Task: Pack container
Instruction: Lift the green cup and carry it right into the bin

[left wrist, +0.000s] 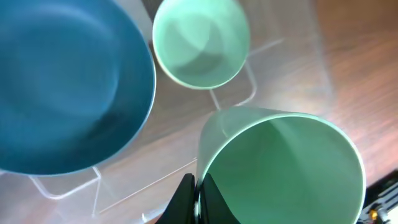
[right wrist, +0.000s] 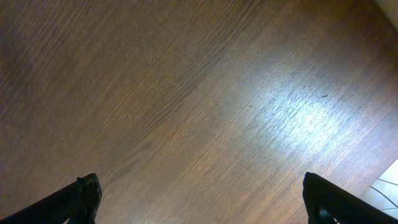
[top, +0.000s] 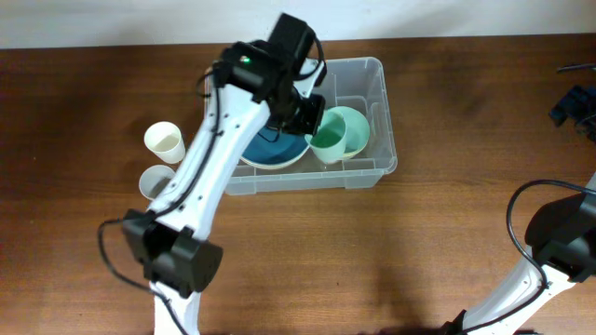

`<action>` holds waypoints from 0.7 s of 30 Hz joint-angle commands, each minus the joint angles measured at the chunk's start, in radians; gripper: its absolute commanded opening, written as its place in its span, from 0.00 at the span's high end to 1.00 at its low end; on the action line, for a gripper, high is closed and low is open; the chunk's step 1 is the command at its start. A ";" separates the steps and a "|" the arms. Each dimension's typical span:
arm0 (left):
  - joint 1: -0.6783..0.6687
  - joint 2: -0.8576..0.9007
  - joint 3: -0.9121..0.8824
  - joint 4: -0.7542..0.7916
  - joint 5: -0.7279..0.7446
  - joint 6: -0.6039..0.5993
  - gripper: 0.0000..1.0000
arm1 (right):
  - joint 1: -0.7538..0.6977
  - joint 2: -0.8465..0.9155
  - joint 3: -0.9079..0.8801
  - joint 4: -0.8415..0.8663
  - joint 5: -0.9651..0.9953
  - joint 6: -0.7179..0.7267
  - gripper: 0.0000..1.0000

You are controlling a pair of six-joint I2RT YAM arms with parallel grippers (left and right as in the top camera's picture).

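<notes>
The clear container [top: 380,93] stands at the back middle of the table. Inside it are a blue bowl [top: 270,149] [left wrist: 62,87] with a white outside, and a pale green bowl [top: 354,126] [left wrist: 200,40]. My left gripper [top: 314,119] [left wrist: 200,202] reaches into the container from above. It is shut on the rim of a pale green cup [top: 328,147] [left wrist: 286,168], which hangs tilted over the clear floor beside the blue bowl. My right gripper [right wrist: 202,205] is open over bare wood, nothing between its fingers.
A cream cup [top: 164,140] and a grey cup [top: 155,180] stand on the table left of the container, beside my left arm. The right arm's base [top: 559,242] is at the front right. Dark gear [top: 573,102] sits at the right edge.
</notes>
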 commanded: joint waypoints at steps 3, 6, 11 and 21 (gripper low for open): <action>0.003 0.075 -0.006 0.003 -0.012 0.013 0.99 | 0.003 -0.004 -0.001 0.001 0.016 0.011 0.01; 0.003 0.107 -0.006 0.021 -0.029 0.013 0.99 | 0.003 -0.004 -0.001 0.001 0.016 0.011 0.01; 0.003 0.139 -0.006 0.057 -0.037 0.013 0.99 | 0.003 -0.004 -0.001 0.001 0.016 0.011 0.01; 0.003 0.225 -0.007 0.051 -0.045 0.013 0.99 | 0.003 -0.004 -0.001 0.001 0.016 0.011 0.01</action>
